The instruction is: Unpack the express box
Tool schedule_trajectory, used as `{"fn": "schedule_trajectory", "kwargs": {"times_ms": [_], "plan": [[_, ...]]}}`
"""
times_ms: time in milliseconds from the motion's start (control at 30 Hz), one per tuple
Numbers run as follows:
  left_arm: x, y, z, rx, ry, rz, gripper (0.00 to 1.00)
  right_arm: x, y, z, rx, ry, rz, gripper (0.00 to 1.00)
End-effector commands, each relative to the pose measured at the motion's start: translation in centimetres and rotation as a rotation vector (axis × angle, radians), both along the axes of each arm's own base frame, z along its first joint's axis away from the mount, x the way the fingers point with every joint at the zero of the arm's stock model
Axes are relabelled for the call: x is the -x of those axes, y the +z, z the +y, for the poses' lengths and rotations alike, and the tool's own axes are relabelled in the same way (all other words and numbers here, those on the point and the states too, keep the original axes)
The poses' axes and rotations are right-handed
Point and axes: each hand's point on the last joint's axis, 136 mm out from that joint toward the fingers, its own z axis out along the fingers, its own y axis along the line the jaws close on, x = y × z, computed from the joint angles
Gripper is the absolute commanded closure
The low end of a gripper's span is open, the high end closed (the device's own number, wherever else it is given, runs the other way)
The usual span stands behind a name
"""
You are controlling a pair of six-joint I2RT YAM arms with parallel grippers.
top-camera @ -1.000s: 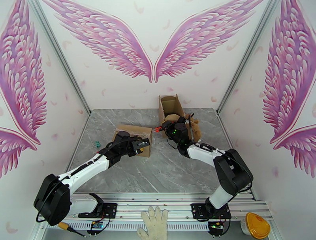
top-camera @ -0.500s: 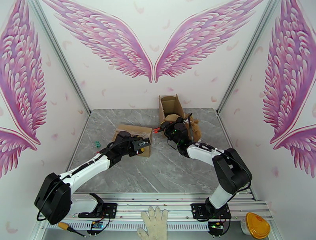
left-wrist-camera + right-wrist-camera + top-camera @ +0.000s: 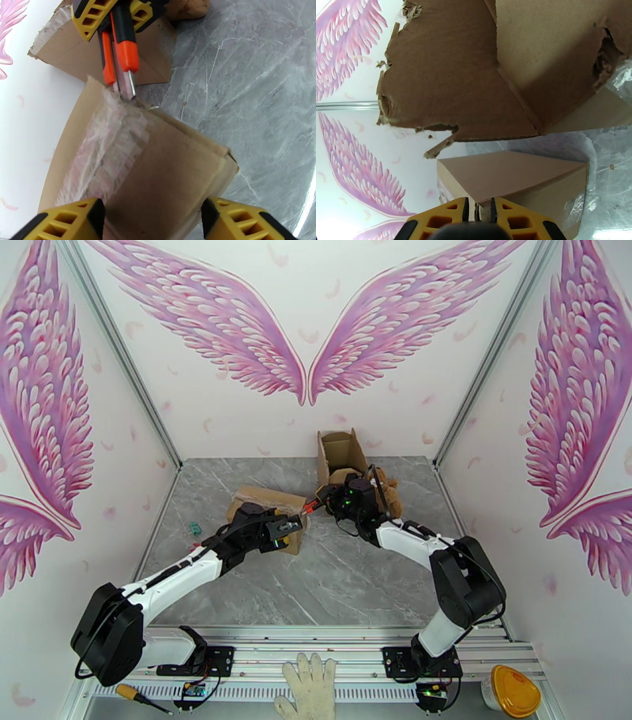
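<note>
Since the earlier frames the right end effector (image 3: 332, 496) has travelled only slightly left and nearer, keeping the knife (image 3: 310, 507) at the sealed box's far right corner. The left arm has altered very little.

Findings at present:

- The sealed box lies left of centre on the grey marbled worktop (image 3: 340, 579). Clear tape (image 3: 106, 150) runs along its upper face.
- The right end effector (image 3: 114, 12) is pinching the knife (image 3: 124, 51), an orange-handled cutter. In the left wrist view the blade tip meets the far taped edge of the box (image 3: 158, 173).
- In the right wrist view the fingers of the right end effector (image 3: 479, 209) stand close together, with the box (image 3: 513, 177) just beyond them.
- The left end effector (image 3: 278, 530) sits at the near right corner of the box. Its fingers are spread wide astride the near end of the box (image 3: 158, 221). Whether the pads press on the cardboard cannot be determined.
- An opened box (image 3: 341, 451) with torn flaps (image 3: 474, 79) stands at the back of the worktop, behind the right end effector.
- A white glove (image 3: 310, 690) lies on the near rail between the arm bases.
</note>
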Motion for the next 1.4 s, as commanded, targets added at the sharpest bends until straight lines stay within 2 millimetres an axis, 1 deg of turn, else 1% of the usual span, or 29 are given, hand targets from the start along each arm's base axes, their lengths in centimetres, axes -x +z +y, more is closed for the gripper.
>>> {"fn": "schedule_trajectory", "kwargs": {"times_ms": [0, 167, 233, 300, 467, 533, 600, 633, 733, 767, 867, 900, 933, 967, 1000, 1033, 1067, 1133, 1167, 1233, 1300, 1367], "plan": [[-1.8, 0.3, 1.1, -0.006, 0.067, -0.011, 0.32, 4.1, 0.4, 2.3, -0.007, 0.234, 0.069, 1.0], [-2.4, 0.2, 1.5, 0.002, 0.098, 0.011, 0.32, 5.1, 1.1, 2.9, 0.001, 0.32, 0.079, 1.0], [-2.3, 0.2, 1.4, -0.003, 0.09, 0.013, 0.32, 5.3, 1.2, 2.7, 0.001, 0.324, 0.076, 1.0], [-2.2, 0.0, 1.5, -0.011, 0.088, 0.015, 0.32, 5.2, 1.7, 2.3, -0.017, 0.316, 0.066, 1.0], [-2.0, -0.1, 1.8, -0.016, 0.09, 0.018, 0.32, 5.3, 3.6, 1.1, -0.044, 0.293, 0.02, 1.0], [-1.8, 0.3, 1.6, 0.006, 0.09, 0.02, 0.32, 5.1, 4.3, -0.2, -0.023, 0.257, -0.017, 1.0], [-1.5, 1.0, 1.5, 0.036, 0.087, 0.019, 0.31, 5.0, 5.0, -2.1, 0.006, 0.204, -0.058, 1.0], [-1.3, 1.7, 1.4, 0.065, 0.09, 0.017, 0.3, 4.9, 5.3, -3.3, 0.027, 0.17, -0.081, 1.0], [-0.7, 3.9, 1.2, 0.147, 0.097, 0.01, 0.26, 5.1, 5.0, -6.7, 0.082, 0.071, -0.109, 1.0], [-0.6, 4.8, 1.2, 0.18, 0.108, 0.003, 0.25, 5.3, 4.5, -7.8, 0.103, 0.036, -0.111, 1.0], [-0.1, 6.8, 1.4, 0.26, 0.134, -0.004, 0.22, 6.0, 1.2, -11.0, 0.159, -0.07, -0.047, 1.0], [0.2, 7.3, 1.5, 0.287, 0.142, 0.001, 0.21, 6.3, -0.3, -12.1, 0.17, -0.11, -0.015, 1.0], [0.4, 7.8, 1.6, 0.314, 0.152, 0.003, 0.19, 6.6, -1.4, -12.8, 0.176, -0.135, 0.0, 1.0], [0.6, 8.1, 1.8, 0.341, 0.166, 0.006, 0.18, 7.0, -2.9, -13.7, 0.188, -0.17, 0.031, 1.0], [0.5, 8.6, 2.2, 0.373, 0.198, 0.0, 0.17, 7.4, -4.5, -14.5, 0.203, -0.198, 0.068, 1.0], [0.4, 8.9, 2.7, 0.404, 0.239, -0.001, 0.15, 7.6, -5.6, -15.1, 0.215, -0.219, 0.088, 1.0], [0.0, 9.4, 3.5, 0.442, 0.304, -0.009, 0.14, 7.9, -6.9, -15.6, 0.227, -0.233, 0.114, 1.0], [-1.0, 10.3, 5.8, 0.532, 0.482, -0.015, 0.13, 8.1, -8.5, -16.3, 0.244, -0.26, 0.132, 1.0], [-1.6, 10.8, 7.5, 0.584, 0.595, -0.018, 0.11, 8.1, -9.2, -16.5, 0.255, -0.27, 0.14, 1.0], [-2.5, 11.1, 10.4, 0.667, 0.781, 0.0, 0.11, 7.8, -10.2, -16.8, 0.267, -0.281, 0.149, 1.0], [-3.0, 10.9, 13.5, 0.768, 0.979, 0.055, 0.12, 7.4, -11.1, -16.8, 0.274, -0.28, 0.155, 1.0], [-3.3, 9.9, 15.4, 0.861, 1.107, 0.146, 0.14, 7.1, -12.2, -16.9, 0.286, -0.284, 0.173, 1.0]]}}
